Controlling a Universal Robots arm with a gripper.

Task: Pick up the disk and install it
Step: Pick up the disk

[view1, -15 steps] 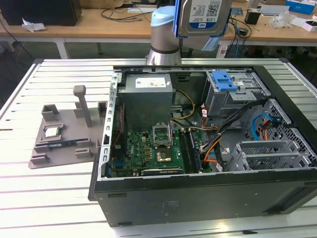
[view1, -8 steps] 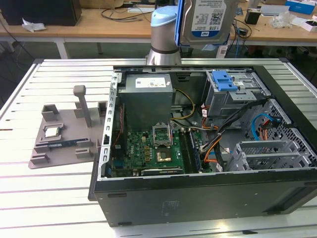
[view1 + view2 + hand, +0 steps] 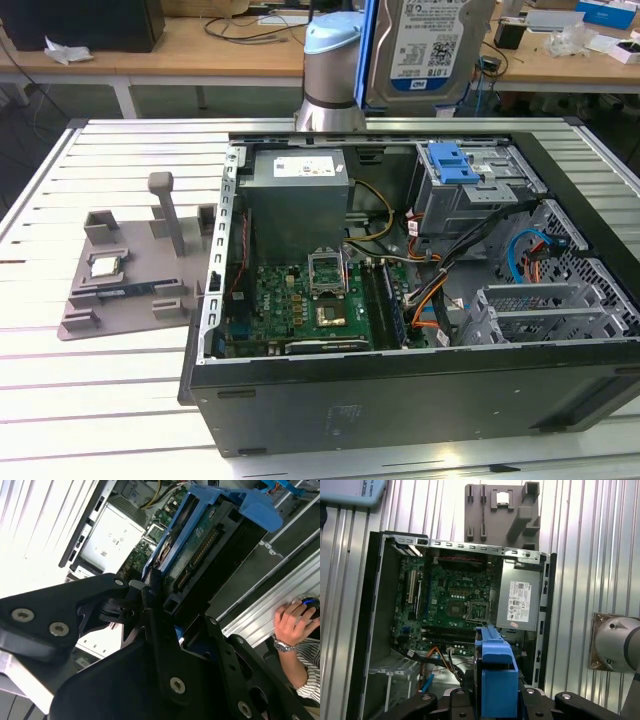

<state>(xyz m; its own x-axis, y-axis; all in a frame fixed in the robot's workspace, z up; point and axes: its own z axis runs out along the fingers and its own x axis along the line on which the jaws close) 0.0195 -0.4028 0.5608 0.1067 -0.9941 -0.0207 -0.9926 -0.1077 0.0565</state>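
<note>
- Above the open computer case (image 3: pixel 400 400), at the top edge of the exterior view, the disk (image 3: pixel 430 45) hangs in the air. It is well apart from the slatted surface (image 3: pixel 100 400) and from everything inside the case.
- Attitude of the disk: it stands on end with its labelled face toward the exterior camera. Its long axis is near vertical with a slight tilt. A blue bracket (image 3: pixel 495 675) frames its edges.
- Governing relation: the drive cage (image 3: pixel 470 185), grey metal with a blue latch, sits in the case toward the exterior view's right. It lies below the disk in that picture and nothing touches between them. Which way the cage's opening faces relative to the disk cannot be judged.
- Tool (image 3: pixel 150 597): closed onto the disk. In the second wrist view its black fingers (image 3: pixel 157 635) bear on the bracketed body near one end, and the rest of the drive projects beyond them. In the first wrist view the tool's links flank the bracket on both sides.
- Arm (image 3: pixel 330 60): it rises behind the far wall of the case, just beside the disk on the exterior view's left.
- Other items: a grey tray (image 3: pixel 125 275) carrying a small chip (image 3: pixel 105 265) lies on the surface at the exterior view's left, well apart from the disk. A person's hand (image 3: pixel 292 622) rests on a mouse beyond the surface's edge.
- Status, as judged: the disk is lifted and held, and it is not yet seated in the cage.
</note>
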